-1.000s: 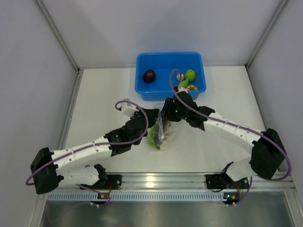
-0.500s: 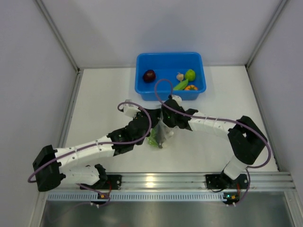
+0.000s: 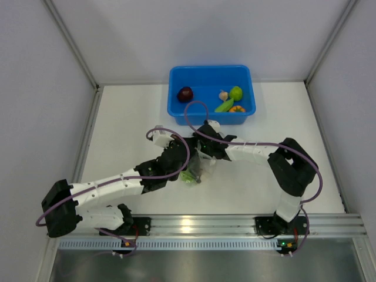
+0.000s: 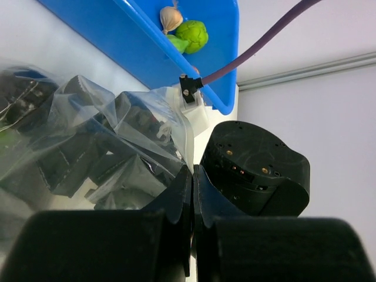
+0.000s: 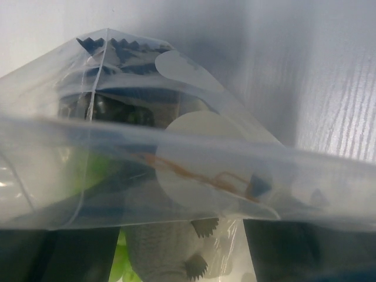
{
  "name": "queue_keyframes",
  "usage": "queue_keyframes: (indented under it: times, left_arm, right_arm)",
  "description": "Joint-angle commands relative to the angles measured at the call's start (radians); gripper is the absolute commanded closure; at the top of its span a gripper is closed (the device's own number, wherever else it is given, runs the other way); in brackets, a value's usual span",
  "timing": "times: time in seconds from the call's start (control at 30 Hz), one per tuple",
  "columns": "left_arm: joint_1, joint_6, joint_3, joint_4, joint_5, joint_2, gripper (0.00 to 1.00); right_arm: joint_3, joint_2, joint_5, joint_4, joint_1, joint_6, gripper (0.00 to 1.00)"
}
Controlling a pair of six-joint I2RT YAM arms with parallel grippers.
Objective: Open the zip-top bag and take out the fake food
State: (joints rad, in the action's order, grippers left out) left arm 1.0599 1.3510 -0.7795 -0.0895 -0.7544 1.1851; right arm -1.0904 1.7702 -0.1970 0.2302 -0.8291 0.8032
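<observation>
At the centre of the top view, the zip-top bag (image 3: 201, 167) sits crumpled between both arms, and the fake food (image 3: 188, 175) inside is only a green smear. The left gripper (image 4: 192, 176) pinches the bag film, jaws together. The right gripper (image 5: 182, 249) shows only dark stubs behind the plastic at the lower corners, set wide apart.
</observation>
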Motion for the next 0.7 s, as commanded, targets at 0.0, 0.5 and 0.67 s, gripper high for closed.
queue_keyframes:
  times: [0.0,0.5,0.67]
  left_arm:
    - [0.006,0.016,-0.010,-0.090,0.013,-0.013,1.00]
    - [0.006,-0.029,0.040,-0.088,-0.026,-0.082,1.00]
    - [0.006,-0.033,0.052,-0.088,-0.033,-0.087,1.00]
  right_arm:
    - [-0.034,0.063,0.011,-0.008,-0.022,-0.025,0.25]
    - [-0.094,0.153,-0.217,0.162,-0.053,-0.085,0.36]
    - [-0.074,0.117,-0.205,0.135,-0.051,-0.087,0.54]
